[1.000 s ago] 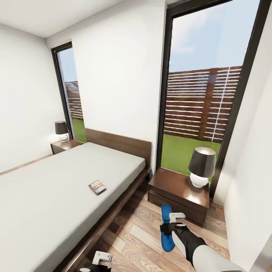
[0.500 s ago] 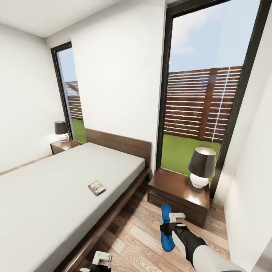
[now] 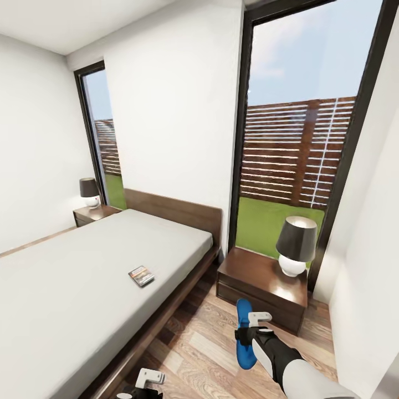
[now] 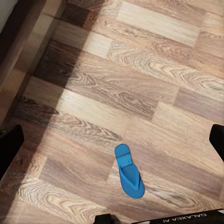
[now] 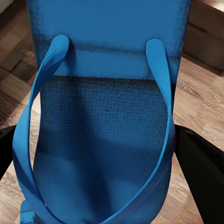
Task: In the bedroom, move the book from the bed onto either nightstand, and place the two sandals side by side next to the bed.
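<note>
Firmly between right gripper fingers: sandal

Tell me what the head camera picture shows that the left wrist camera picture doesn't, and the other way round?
The head view takes in the bed with the book lying on its mattress, two nightstands, the nearer one carrying a lamp, the tall windows, and the right gripper shut on a blue sandal above the floor. The left wrist view looks down on another blue sandal lying flat on the planks, apart from the bed frame. Both share the brown wood-plank floor and the dark edge of the bed frame.
</note>
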Motion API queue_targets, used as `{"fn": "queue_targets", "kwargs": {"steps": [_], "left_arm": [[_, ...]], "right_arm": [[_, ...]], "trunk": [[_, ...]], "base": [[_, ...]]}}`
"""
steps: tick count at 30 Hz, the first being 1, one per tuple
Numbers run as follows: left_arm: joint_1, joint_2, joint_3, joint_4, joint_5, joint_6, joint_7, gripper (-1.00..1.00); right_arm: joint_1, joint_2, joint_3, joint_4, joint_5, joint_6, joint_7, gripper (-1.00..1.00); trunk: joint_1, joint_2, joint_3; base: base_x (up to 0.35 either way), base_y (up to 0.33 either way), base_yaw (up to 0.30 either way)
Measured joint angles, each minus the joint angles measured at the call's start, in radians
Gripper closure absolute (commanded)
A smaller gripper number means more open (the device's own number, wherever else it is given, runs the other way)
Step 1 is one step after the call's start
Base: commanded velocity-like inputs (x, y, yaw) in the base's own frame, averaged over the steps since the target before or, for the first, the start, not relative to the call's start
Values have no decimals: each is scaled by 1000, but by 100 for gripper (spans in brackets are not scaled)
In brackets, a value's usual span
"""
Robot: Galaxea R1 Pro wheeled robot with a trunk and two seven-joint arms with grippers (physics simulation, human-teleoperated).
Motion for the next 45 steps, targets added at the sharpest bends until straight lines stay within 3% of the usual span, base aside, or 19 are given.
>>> {"fn": "queue_targets", "kwargs": {"steps": [45], "left_arm": [[0,0,0,0,1,0,-1,-100]], "right_arm": [[0,0,6,0,-1,0,0,100]], "trunk": [[0,0,-7]], "base": [[1,-15,15]]}}
